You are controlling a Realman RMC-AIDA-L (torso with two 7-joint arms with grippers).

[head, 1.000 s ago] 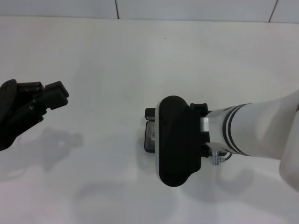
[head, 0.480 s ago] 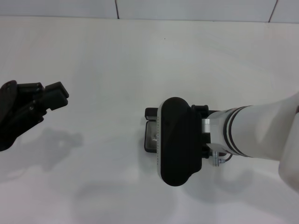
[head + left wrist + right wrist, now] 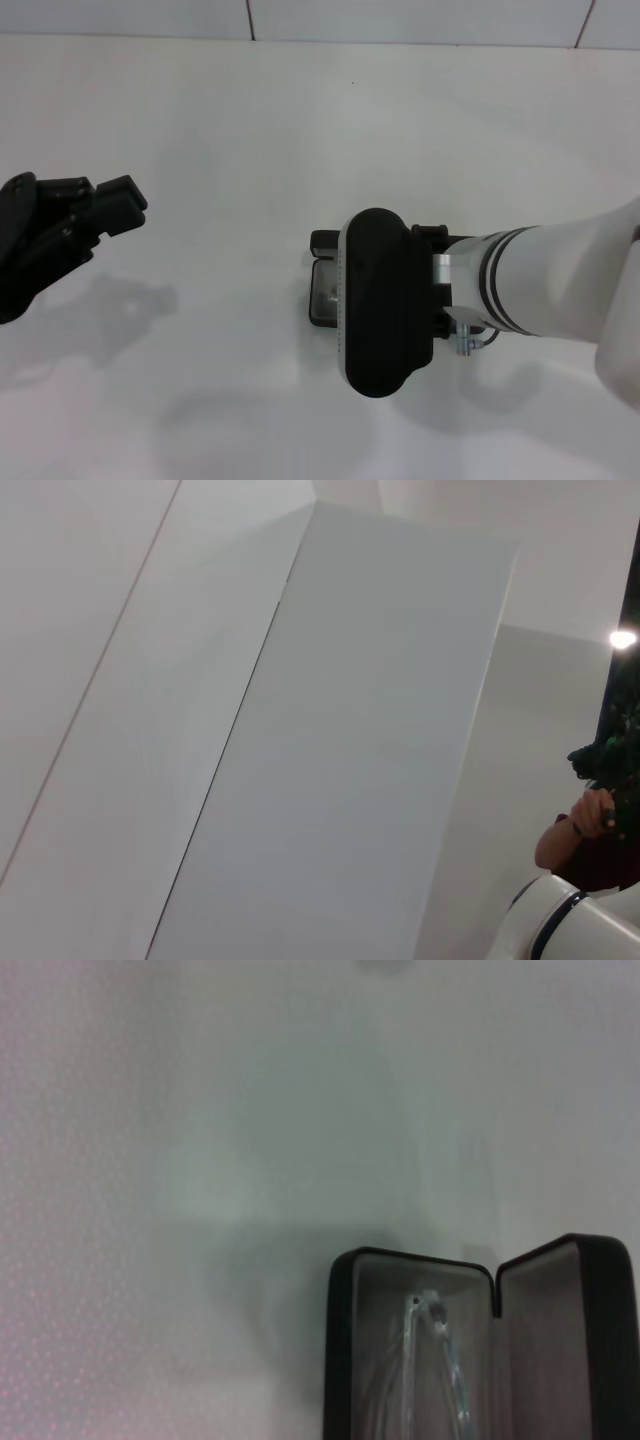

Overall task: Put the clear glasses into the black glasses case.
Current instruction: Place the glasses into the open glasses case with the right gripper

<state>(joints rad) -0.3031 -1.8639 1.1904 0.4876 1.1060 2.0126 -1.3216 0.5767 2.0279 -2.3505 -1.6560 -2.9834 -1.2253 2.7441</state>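
The black glasses case lies open on the white table, its lid standing up beside the grey-lined base. The clear glasses rest inside the base, showing only as faint glints. In the head view just one end of the case shows, with a glint of the glasses in it. The black rounded end of my right arm hovers over the rest and hides that arm's fingers. My left gripper hangs nearly closed above the table's left side, far from the case.
The white table stretches out on all sides of the case, with a tiled wall behind it. In the left wrist view there are pale wall panels, a person far off, and part of my right arm.
The black end of my right arm has sunk slightly over the case. The left arm has not moved.
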